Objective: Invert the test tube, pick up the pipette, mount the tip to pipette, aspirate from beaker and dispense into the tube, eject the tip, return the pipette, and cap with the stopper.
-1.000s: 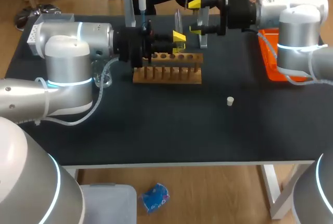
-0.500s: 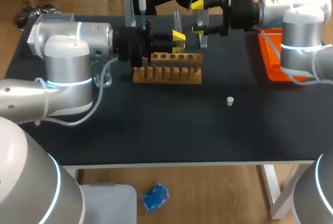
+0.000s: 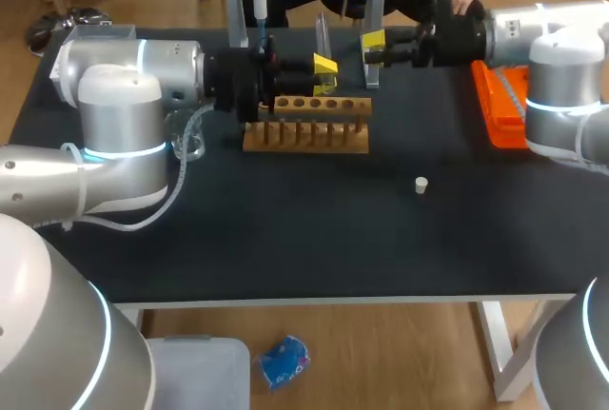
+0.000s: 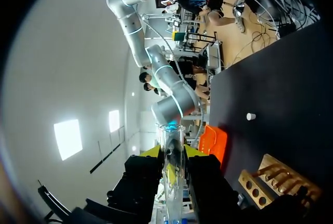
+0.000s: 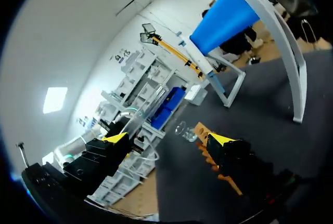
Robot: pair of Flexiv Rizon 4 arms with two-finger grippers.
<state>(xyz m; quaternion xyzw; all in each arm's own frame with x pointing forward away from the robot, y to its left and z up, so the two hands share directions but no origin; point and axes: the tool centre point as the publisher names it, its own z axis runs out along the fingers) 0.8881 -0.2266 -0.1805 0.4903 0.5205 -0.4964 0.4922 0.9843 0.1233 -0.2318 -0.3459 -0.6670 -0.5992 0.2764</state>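
One test tube (image 4: 170, 138) (clear, upright) held in left gripper (image 4: 171, 152).

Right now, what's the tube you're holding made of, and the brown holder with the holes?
The test tube looks like clear glass, perhaps plastic: smooth, glossy, and I can see straight through it. The rack looks like unpainted wood: matte, light brown, with drilled holes and pegs.
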